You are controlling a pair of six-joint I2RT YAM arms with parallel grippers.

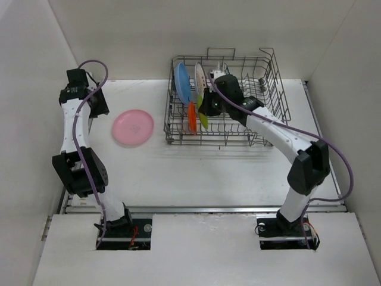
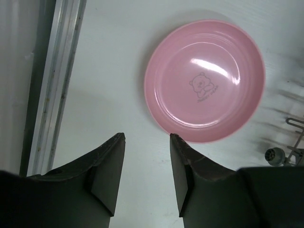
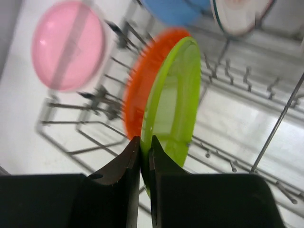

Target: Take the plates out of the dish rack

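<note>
Right claw (image 3: 145, 142) clenched on the near rim of the lime plate (image 3: 173, 99), fingers (image 3: 118, 171) almost together with the thin green edge pinched between them. Lime plate on edge inside the rack (image 1: 268, 77), at its left end on the side toward the near edge of the desk (image 1: 208, 173), with the orange plate (image 3: 140, 88) upright just beside it; touching or not, impossible to tell. Farther back in the same left end, blue plate (image 1: 183, 82) and white plate (image 1: 200, 76) standing on edge side by side. Rack itself toward the far edge of the desk, right of the middle. Pink plate (image 2: 204, 80) flat on the desk, left of the rack and apart from it, a small bear drawing (image 2: 203, 86) at its centre. Left claw (image 2: 147, 137) released, jaws apart with nothing between them, hanging over bare desk just beside the pink plate's rim, toward the left edge.
</note>
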